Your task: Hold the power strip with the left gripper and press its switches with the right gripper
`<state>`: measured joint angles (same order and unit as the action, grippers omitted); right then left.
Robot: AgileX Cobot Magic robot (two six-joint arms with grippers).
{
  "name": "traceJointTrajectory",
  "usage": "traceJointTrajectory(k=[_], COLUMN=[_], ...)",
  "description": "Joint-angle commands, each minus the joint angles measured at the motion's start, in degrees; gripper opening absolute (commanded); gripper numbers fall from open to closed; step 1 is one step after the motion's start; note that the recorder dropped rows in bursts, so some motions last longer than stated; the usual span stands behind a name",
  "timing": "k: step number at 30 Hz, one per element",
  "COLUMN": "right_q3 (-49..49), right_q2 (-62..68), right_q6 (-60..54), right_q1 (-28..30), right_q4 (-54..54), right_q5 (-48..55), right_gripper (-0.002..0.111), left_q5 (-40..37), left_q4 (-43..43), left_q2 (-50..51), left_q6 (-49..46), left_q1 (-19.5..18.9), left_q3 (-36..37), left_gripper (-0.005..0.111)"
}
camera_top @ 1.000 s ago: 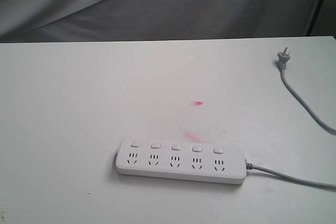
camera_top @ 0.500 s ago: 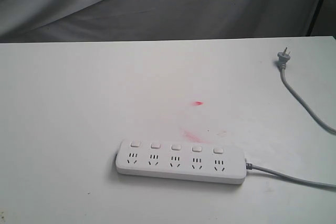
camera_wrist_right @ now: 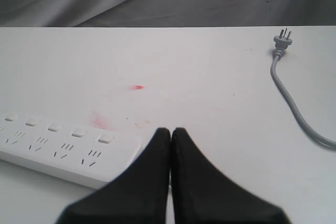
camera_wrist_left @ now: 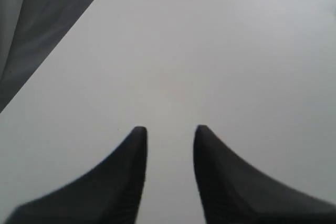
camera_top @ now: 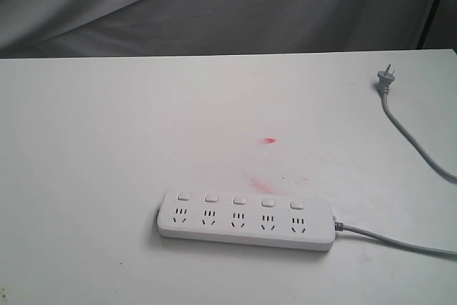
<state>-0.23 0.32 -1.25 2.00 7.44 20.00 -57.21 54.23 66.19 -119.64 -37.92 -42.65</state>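
Grey plug (camera_top: 385, 78) near the surface's (camera_top: 107, 176) far right corner; red smears (camera_top: 269, 141) behind the power strip (camera_top: 246, 221). Left claw (camera_wrist_left: 169, 129) apart, empty; right claw (camera_wrist_right: 170, 130) pressed together near the power strip's end.

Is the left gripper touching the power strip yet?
Apart. The left wrist view shows the left gripper open over bare table, no strip near it; the exterior view shows the power strip lying alone, no gripper on it.
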Motion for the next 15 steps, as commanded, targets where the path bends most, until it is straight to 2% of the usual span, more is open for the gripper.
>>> traceJointTrajectory(k=[1, 3, 6, 11, 15], right_q3=[0.2, 0.2, 0.2, 0.2, 0.2], right_q2=[-0.3, -0.3, -0.3, -0.3, -0.3], right_q6=[-0.1, -0.1, -0.1, -0.1, -0.1], right_q1=[-0.3, -0.3, -0.3, -0.3, -0.3], right_q4=[0.0, 0.0, 0.0, 0.0, 0.0], right_q5=[-0.3, -0.3, -0.3, -0.3, -0.3], right_gripper=[0.000, 0.000, 0.000, 0.000, 0.000], left_q5=[0.5, 1.0, 2.0, 1.8, 1.3], left_q4=[0.3, 0.3, 0.3, -3.3, -9.9], left_q2=[-0.1, -0.1, -0.1, -0.1, -0.1], left_q6=[-0.3, -0.3, -0.3, -0.3, -0.3], left_q1=[-0.1, -0.1, -0.1, 0.1, 1.0], left_q3=[0.4, 0.4, 0.4, 0.4, 0.4], left_gripper=[0.061, 0.072, 0.078, 0.079, 0.079])
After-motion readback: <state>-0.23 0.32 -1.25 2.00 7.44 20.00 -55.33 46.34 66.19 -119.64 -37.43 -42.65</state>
